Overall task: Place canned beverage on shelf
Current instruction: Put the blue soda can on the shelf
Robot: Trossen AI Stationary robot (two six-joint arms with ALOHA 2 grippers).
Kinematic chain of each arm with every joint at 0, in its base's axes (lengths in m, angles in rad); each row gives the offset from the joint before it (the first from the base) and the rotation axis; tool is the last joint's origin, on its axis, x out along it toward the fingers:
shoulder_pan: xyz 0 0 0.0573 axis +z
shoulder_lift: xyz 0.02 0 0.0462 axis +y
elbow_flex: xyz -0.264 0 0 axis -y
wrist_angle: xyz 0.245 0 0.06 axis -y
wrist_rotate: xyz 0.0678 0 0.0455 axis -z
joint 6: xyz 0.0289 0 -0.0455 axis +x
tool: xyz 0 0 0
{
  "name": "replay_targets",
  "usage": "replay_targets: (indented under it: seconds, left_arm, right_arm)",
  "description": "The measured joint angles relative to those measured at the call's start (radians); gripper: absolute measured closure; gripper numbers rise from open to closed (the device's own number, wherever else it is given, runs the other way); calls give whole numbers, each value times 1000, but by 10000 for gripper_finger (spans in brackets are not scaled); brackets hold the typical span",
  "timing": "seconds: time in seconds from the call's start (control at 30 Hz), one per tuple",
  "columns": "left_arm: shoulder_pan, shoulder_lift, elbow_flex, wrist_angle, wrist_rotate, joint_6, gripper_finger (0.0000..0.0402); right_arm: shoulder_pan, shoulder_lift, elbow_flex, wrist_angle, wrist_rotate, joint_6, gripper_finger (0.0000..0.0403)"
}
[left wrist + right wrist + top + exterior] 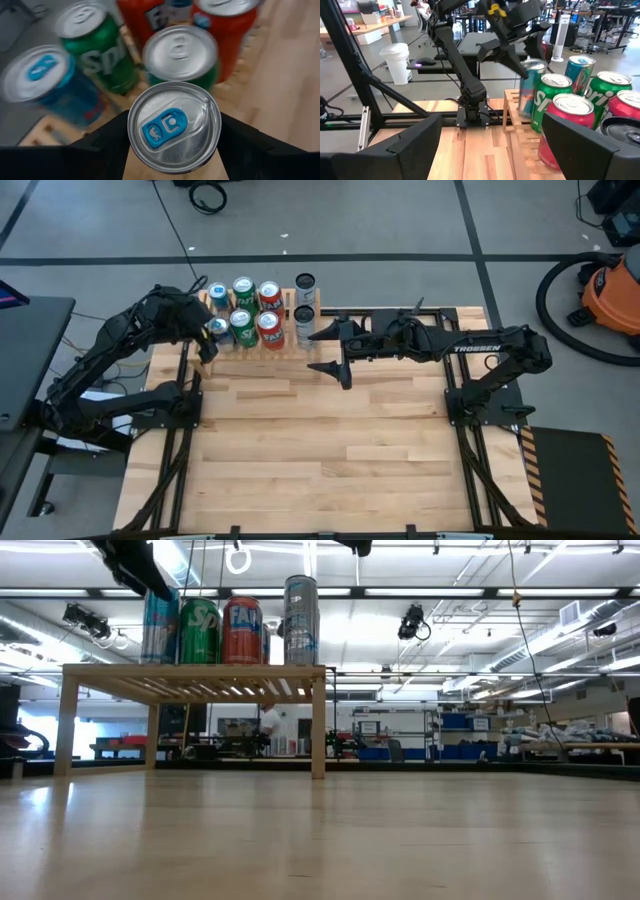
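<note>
Blue-tabbed can (173,127), side visible below left hand (175,150)

L end effector (212,330) clamped, arm reaching fwd, R end effector (330,350) open, arm extended leftward

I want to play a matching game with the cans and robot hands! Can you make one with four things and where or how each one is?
Things:
1. blue-tab can
2. left gripper
3. right gripper
4. tall grey can

States:
A. open, holding nothing, beside the shelf
B. standing at the shelf's right end in the low view
C. gripped between two dark fingers
D. shut on a can at the shelf's left end

Pairs: 1-C, 2-D, 3-A, 4-B
</note>
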Motion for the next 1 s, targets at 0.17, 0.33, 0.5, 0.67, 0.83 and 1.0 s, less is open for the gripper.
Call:
replay_targets:
  seconds: [0.17,0.33,0.5,0.67,0.83,1.0]
  left_arm:
    - [48,-2,0,-5,-14,59,147]
    - [98,-2,1,-10,3,129,147]
    - [149,-3,2,-35,95,181,146]
    - [183,-2,2,-41,180,253,145]
    - [204,-1,2,-45,234,316,143]
    - [237,-1,1,-46,251,352,143]
  right_arm:
    - [11,0,0,-23,0,-1,48]
    - [14,0,0,-23,0,-2,48]
    - [14,0,0,-23,0,-2,48]
    - [14,0,0,-22,0,-2,48]
    - [14,0,0,-22,0,-2,48]
    - [14,0,0,-26,0,-2,48]
